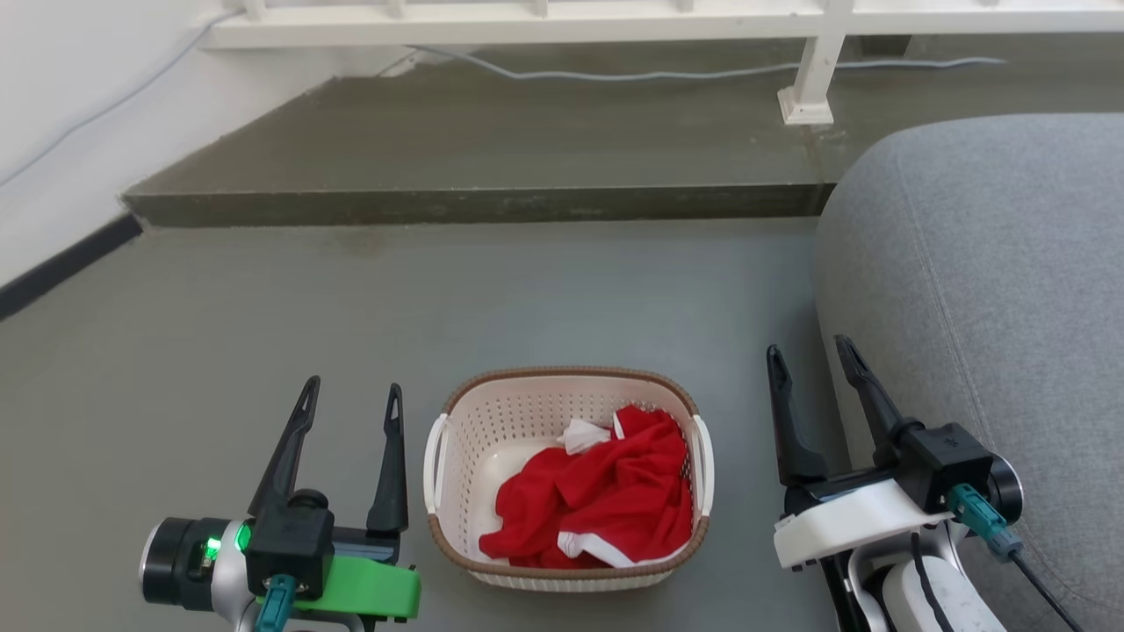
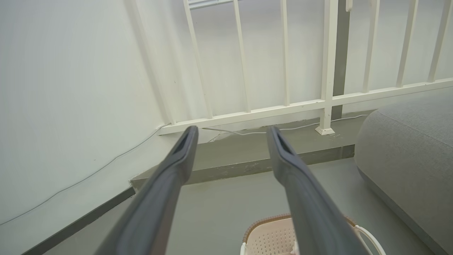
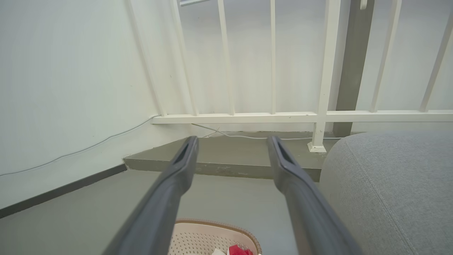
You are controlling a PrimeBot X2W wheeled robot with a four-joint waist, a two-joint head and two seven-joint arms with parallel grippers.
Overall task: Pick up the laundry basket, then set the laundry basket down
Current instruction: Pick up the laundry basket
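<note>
The grey floor (image 1: pixel 439 298) takes most of the head view. On the left a white wall (image 1: pixel 70 105) runs toward the far side. On the right stands a big grey sofa (image 1: pixel 992 263) with a rounded edge. At the far end the floor rises to a low step (image 1: pixel 492 140), and on this step stands a white railing (image 1: pixel 615 22).

The laundry basket (image 1: pixel 562 373) sits on the floor at the near middle, between the two grippers and touched by neither. It is upright, and its two white handles are on its left and right sides.

The left gripper (image 1: pixel 353 386) hangs just beside the left side of the basket, and its two dark fingers are spread apart with nothing between them. The right gripper (image 1: pixel 809 346) is a little further from the right side of the basket, near the sofa. Its fingers are also spread and hold nothing. Both grippers point toward the far step.

Inside the basket lies a crumpled red garment (image 1: pixel 606 500), mostly in the near right part. A small white cloth (image 1: pixel 584 434) rests at its far edge. A thin pale cable (image 1: pixel 702 73) runs along the step under the railing.
</note>
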